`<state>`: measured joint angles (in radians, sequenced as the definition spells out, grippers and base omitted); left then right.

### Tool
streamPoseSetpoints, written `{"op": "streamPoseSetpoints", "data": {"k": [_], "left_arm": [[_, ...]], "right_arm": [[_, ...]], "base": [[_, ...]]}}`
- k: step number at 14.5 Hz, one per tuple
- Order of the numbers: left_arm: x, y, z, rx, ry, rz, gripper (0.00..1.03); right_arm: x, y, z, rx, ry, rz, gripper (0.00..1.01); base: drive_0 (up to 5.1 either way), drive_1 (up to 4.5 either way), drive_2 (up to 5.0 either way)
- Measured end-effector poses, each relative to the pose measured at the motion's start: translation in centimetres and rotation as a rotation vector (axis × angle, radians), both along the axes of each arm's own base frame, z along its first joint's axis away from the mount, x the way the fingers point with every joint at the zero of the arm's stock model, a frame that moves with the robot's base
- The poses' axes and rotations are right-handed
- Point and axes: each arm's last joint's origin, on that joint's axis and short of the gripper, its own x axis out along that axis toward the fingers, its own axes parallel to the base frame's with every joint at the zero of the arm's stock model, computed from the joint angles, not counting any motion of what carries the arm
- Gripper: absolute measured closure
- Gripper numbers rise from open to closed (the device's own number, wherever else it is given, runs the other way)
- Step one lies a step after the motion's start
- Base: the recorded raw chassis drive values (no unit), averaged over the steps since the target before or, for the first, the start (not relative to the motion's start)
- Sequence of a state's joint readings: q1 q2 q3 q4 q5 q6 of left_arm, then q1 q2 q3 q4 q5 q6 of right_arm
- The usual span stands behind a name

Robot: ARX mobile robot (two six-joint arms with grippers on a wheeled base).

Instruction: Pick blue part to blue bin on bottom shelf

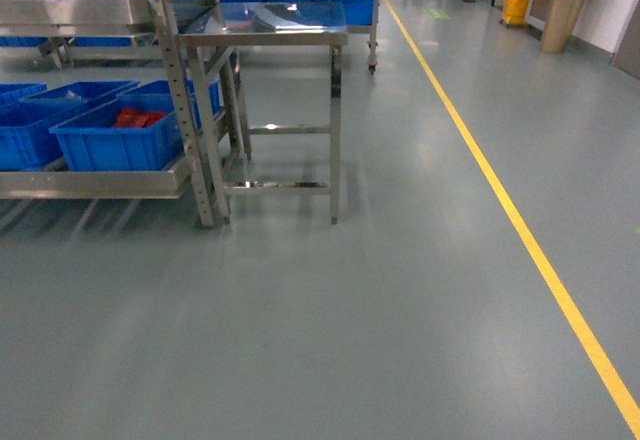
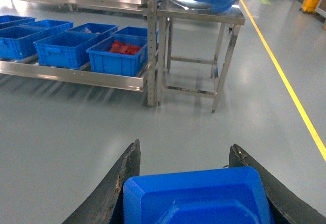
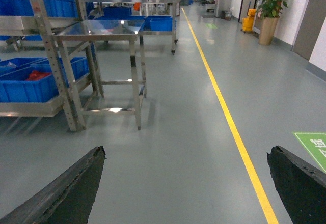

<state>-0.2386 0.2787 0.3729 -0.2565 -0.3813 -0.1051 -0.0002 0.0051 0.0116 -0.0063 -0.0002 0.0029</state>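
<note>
The left claw (image 2: 186, 183) grips the blue part (image 2: 196, 196); the right claw (image 3: 186, 183) gapes empty. Carrying to the bottom shelf (image 2: 71, 74) and its blue bins (image 2: 118, 56) remains.

I count two hands of mine: my left hand (image 2: 186, 183) with two dark fingers around one blue part (image 2: 196, 196), and my right hand (image 3: 186, 183) with two dark fingers spread wide and nothing between them. On the bottom shelf (image 2: 71, 75) my left wrist view shows about seven blue bins in full or in part, and one of them, the red-filled bin (image 2: 118, 56), holds red pieces I cannot number. Beside the rack stands one steel bench (image 1: 270, 32) on four legs. One yellow line (image 1: 520, 230) runs along the floor. One potted plant (image 1: 565, 0) and one yellow mop bucket (image 1: 518, 2) stand far off.
</note>
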Motion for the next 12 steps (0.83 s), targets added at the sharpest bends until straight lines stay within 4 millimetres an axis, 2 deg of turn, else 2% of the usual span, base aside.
{"op": "streamPoseSetpoints", "data": {"k": [12], "left_arm": [[0.01, 0.00, 0.00, 0.000, 0.000, 0.000, 0.59]], "right_arm": [[0.00, 0.00, 0.03, 0.000, -0.003, 0.000, 0.03]], "base": [[0.0, 4.11, -4.2]]}}
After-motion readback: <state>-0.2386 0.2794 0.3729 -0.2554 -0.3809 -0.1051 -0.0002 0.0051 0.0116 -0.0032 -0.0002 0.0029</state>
